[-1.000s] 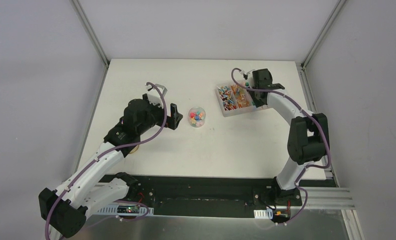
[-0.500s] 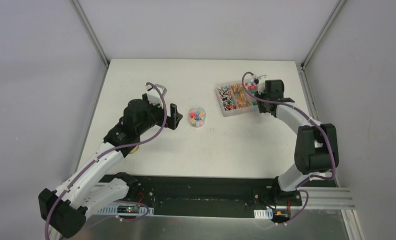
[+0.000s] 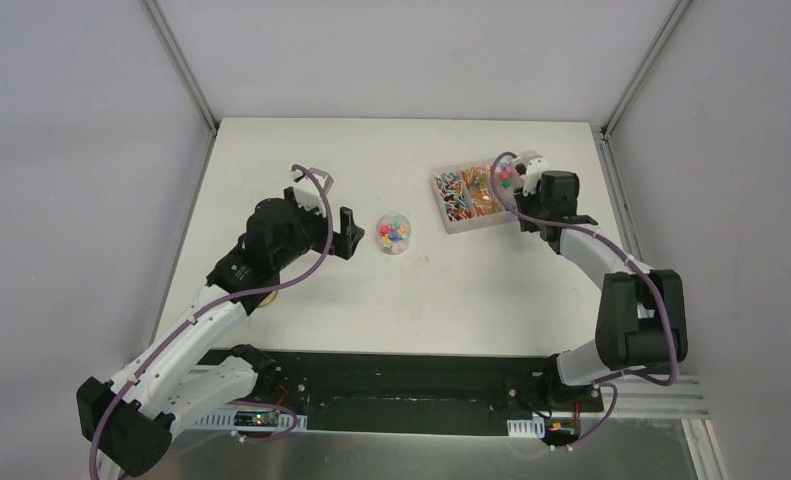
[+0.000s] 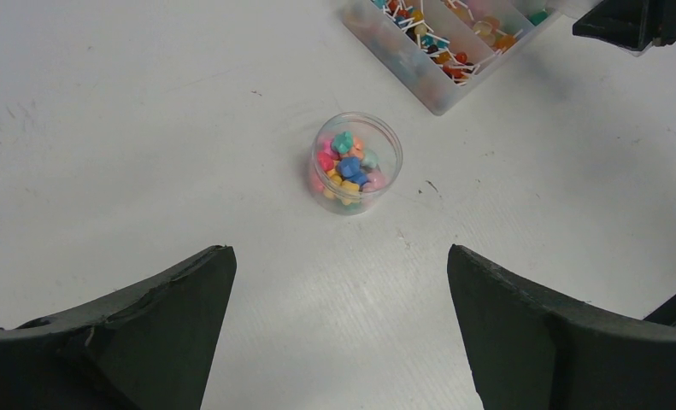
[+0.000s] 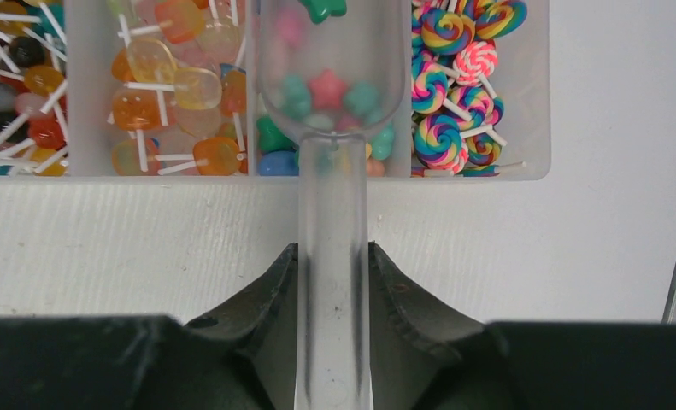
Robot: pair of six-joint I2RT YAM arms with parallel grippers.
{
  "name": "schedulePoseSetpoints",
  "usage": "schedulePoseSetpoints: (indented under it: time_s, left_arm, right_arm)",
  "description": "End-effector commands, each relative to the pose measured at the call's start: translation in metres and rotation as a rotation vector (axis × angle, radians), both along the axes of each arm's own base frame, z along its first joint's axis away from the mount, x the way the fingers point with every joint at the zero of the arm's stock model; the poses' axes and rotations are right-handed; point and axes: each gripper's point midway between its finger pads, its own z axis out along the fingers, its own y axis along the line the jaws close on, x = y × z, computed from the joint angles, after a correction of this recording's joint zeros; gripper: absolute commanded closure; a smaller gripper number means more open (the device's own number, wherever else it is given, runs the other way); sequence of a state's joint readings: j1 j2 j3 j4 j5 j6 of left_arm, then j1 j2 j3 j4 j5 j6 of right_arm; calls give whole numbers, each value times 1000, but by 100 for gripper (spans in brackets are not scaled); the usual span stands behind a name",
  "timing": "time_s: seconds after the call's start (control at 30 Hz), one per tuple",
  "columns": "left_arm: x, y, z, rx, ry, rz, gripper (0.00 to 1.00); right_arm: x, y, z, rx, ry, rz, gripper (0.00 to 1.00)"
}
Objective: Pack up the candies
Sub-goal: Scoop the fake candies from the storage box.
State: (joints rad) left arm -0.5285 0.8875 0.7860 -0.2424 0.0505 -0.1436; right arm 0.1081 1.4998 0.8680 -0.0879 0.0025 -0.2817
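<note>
My right gripper is shut on the handle of a clear plastic scoop. The scoop's bowl holds a few small candies, pink and green, above the middle-right compartment of the clear divided tray. In the top view the right gripper is at the tray's right side. A small clear jar part-filled with multicoloured candies stands mid-table. My left gripper is open and empty, just left of the jar, also shown in the top view.
The tray's other compartments hold orange lollipops, rainbow swirl lollipops and mixed ball lollipops. A round wooden lid lies partly hidden under the left arm. A metal frame rail runs along the table's right edge.
My right arm has moved a little nearer, turning the scoop with candies in it over the tray. The left arm and the jar have not moved.
</note>
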Motion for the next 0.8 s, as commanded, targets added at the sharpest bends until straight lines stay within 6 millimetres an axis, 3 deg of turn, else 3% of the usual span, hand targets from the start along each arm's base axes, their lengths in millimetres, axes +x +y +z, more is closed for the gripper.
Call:
schedulePoseSetpoints:
  time_s: [0.0, 0.33, 0.63, 0.77]
  left_arm:
    - [4, 5, 11, -7, -57, 24, 1]
    - [6, 15, 19, -7, -89, 75, 1]
    - [7, 21, 23, -14, -104, 111, 1]
    - [7, 24, 25, -15, -113, 127, 1]
  right_arm:
    - [9, 9, 47, 47, -132, 45, 100]
    - [1, 19, 115, 57, -279, 135, 100]
    - [-21, 36, 156, 57, -381, 273, 100]
    - [-28, 41, 165, 37, -380, 319, 100]
